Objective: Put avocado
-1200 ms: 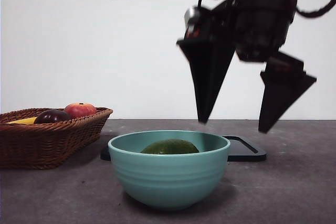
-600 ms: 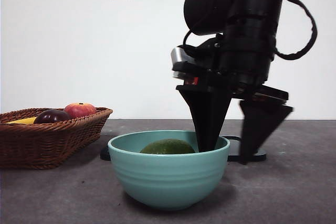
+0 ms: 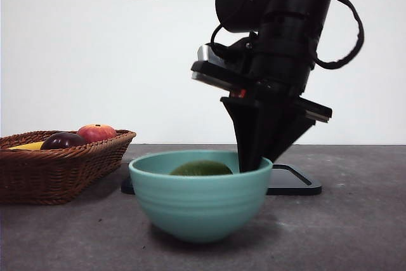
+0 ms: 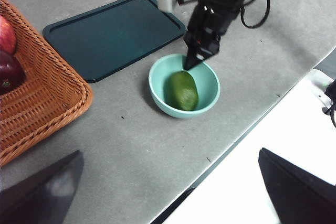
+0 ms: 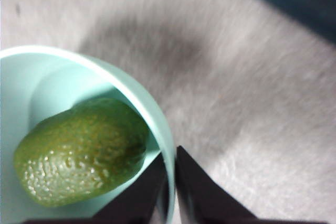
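The avocado (image 3: 201, 169) is lying on its side inside the bowl (image 3: 200, 204), low in the centre of the front view, with only its rounded green top being shown above the rim. In the left wrist view the avocado (image 4: 184, 90) is seen whole, stretched across the bottom of the bowl (image 4: 209, 80) near the middle of the frame. In the right wrist view the avocado (image 5: 81, 156) is filling the lower left of the frame, its pebbled skin being pressed close to the inner wall of the bowl (image 5: 152, 114).

The bowl's rim is being pinched by the right gripper (image 3: 254, 164), which is coming down from the upper right of the front view. One jaw is placed inside the bowl just beside the avocado and the other outside, with the wall clamped between them; this is shown most clearly at the bottom of the right wrist view (image 5: 172, 182). The avocado itself is not being gripped.

The left gripper (image 4: 168, 192) is being held high and well apart from the bowl, its jaws spread wide at the two lower corners of its own view, with nothing between them.

A dark tray (image 4: 113, 32) is lying on the grey table (image 3: 355, 233) just behind the bowl. A wicker basket (image 3: 57, 169) is standing at the left of the front view, with a red apple (image 3: 96, 132) and a dark purple fruit (image 3: 62, 140) in it.
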Action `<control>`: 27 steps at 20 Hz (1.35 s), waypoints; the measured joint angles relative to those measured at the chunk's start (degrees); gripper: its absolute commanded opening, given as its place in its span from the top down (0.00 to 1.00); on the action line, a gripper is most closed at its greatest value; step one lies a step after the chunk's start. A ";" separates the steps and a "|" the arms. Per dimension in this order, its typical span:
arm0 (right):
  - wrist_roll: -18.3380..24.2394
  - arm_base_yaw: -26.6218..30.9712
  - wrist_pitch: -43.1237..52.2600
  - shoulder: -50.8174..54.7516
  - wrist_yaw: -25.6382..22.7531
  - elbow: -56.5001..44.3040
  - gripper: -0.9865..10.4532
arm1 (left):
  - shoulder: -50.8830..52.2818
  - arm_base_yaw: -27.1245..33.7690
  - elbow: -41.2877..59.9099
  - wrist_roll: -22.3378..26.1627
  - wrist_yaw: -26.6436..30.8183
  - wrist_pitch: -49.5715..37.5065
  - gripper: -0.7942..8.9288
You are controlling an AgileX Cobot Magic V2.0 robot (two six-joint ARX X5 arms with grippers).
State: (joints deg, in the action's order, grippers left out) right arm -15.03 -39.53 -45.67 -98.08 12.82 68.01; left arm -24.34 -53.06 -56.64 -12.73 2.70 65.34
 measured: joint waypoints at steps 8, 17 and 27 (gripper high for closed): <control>-2.62 8.66 -4.13 -5.90 -1.07 13.51 0.91 | 0.00 0.00 0.00 0.90 0.02 -0.02 0.37; -2.62 13.40 -5.79 -20.87 -3.96 28.81 0.91 | 0.00 0.00 0.00 1.25 0.00 -0.02 0.37; -4.79 13.07 -2.34 -20.90 -6.73 28.83 0.59 | 0.00 0.00 0.00 1.25 0.02 0.00 0.37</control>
State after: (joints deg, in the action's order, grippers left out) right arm -19.81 -26.46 -48.01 -118.98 6.09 96.84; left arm -24.34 -53.06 -56.64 -11.49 2.72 65.34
